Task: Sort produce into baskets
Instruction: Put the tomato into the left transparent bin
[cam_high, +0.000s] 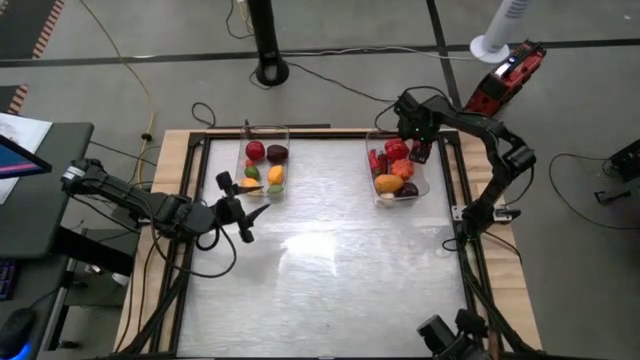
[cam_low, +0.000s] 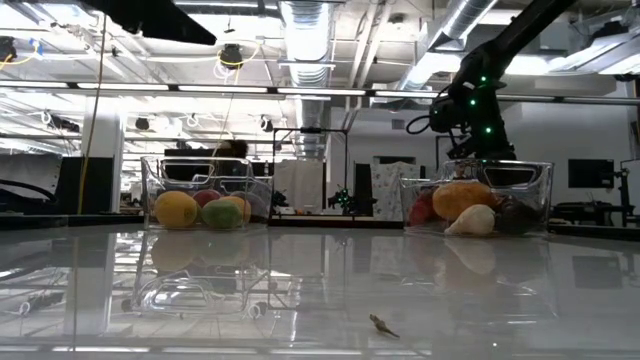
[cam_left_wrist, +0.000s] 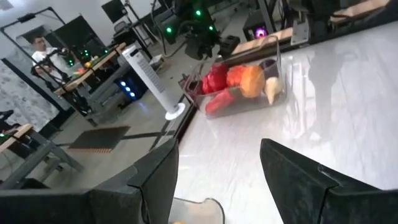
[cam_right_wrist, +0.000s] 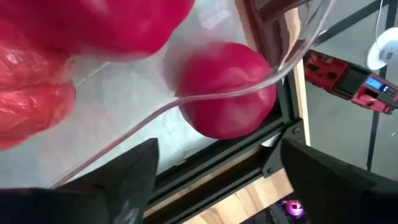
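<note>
Right gripper (cam_high: 420, 135) spread empty over far right basket (cam_high: 432, 180) for dropping red produce (cam_right_wrist: 227, 90); left gripper (cam_high: 236, 208) part-open, empty, waiting near left basket (cam_high: 283, 133).

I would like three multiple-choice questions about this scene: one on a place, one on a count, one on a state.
1. Where is the right claw?
A. over the far end of the right basket
B. at the table's near edge
C. over the left basket

2. How many clear baskets are on the table?
A. one
B. two
C. four

3. The left claw is:
A. gripping a banana
B. inside a basket
C. empty, jaws apart

Answers: 1 A, the high view shows it there. 2 B, one on each side. 3 C, its wrist view shows nothing between the fingers.
</note>
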